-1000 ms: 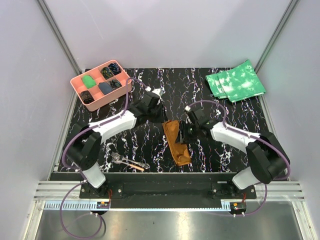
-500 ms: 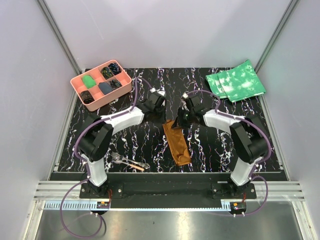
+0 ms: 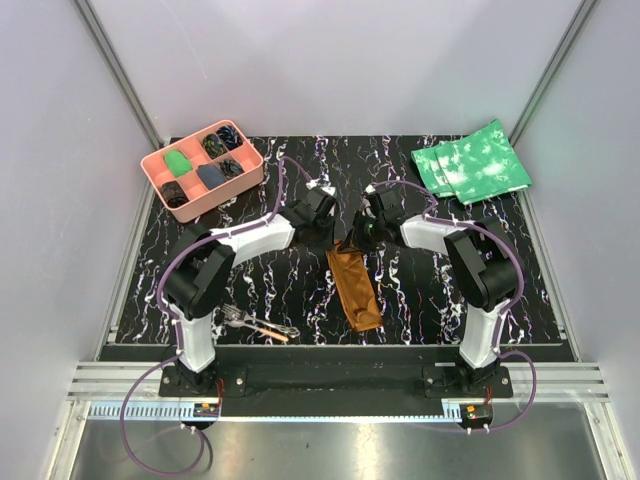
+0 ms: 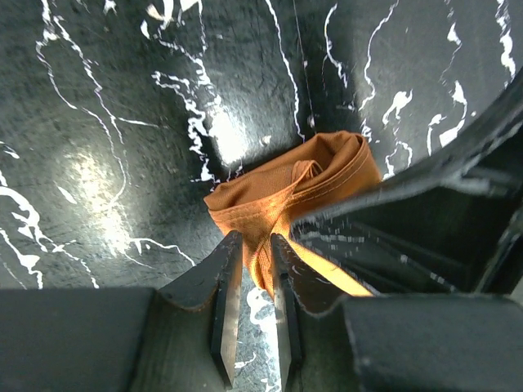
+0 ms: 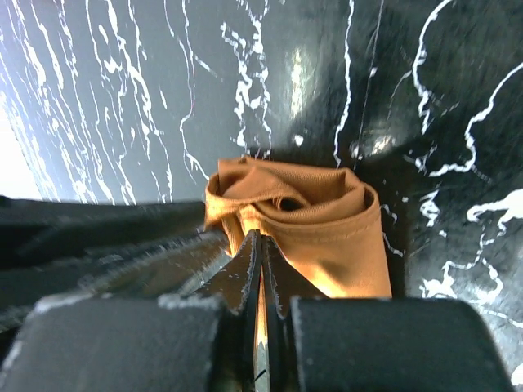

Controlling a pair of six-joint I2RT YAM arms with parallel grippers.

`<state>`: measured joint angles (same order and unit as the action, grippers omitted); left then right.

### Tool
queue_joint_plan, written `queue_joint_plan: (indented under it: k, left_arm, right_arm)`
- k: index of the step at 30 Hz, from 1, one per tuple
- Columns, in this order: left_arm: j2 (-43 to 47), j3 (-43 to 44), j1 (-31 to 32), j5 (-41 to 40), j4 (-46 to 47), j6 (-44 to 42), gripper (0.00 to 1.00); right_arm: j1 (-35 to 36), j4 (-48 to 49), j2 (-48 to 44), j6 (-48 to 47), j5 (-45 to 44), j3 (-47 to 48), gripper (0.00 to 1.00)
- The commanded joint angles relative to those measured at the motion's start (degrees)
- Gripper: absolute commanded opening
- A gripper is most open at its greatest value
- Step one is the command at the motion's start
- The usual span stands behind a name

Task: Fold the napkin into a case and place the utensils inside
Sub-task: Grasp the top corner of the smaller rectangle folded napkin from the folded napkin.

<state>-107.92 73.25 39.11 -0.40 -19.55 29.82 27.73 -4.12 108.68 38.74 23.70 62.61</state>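
The rust-brown napkin lies folded as a narrow oblong case point(image 3: 354, 290) at the table's centre, its long axis running near to far. Both grippers meet at its far end. My left gripper point(image 3: 337, 238) pinches a fold at the case's left corner point(image 4: 302, 175); cloth sits between its fingertips point(image 4: 255, 241), with a slim gap behind. My right gripper point(image 3: 361, 237) is shut tight on a thin layer of the case's open end point(image 5: 327, 220), its fingertips point(image 5: 261, 238) nearly touching. The end is bunched up and gapes open. The utensils, a silver fork point(image 3: 235, 316) and a slim orange-ended piece point(image 3: 272, 332), lie at the near left.
A pink compartment tray point(image 3: 216, 199) with small items stands at the far left. Green mottled cloths point(image 3: 470, 163) lie at the far right. The table top is black marbled, with grey walls around.
My right gripper has moved from the case's middle up to its far end. My left gripper has come down at the same end and now has cloth between its fingers.
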Motion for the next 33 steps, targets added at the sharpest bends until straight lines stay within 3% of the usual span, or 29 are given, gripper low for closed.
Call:
queue_joint_plan:
  k: [1, 15, 27, 33]
  left_arm:
    - [-0.5, 2.2, 0.3, -1.6, 1.3, -0.6, 0.23]
    - [-1.1, 2.9, 0.6, -2.8, 1.3, -1.0, 0.00]
    - [-0.6, 4.1, 2.5, -1.9, -1.5, 1.6, 0.00]
    - [-2.9, 6.0, 1.5, 3.4, -1.6, 1.0, 0.00]
  right_arm:
    - [-0.6, 2.7, 1.6, 1.0, 2.0, 2.9, 0.03]
    - [-0.5, 7.0, 4.4, 3.4, 5.4, 3.9, 0.02]
    - [-0.5, 15.8, 9.0, 10.1, 9.8, 1.3, 0.02]
    - [-2.0, 16.7, 10.1, 10.1, 12.8, 0.2, 0.02]
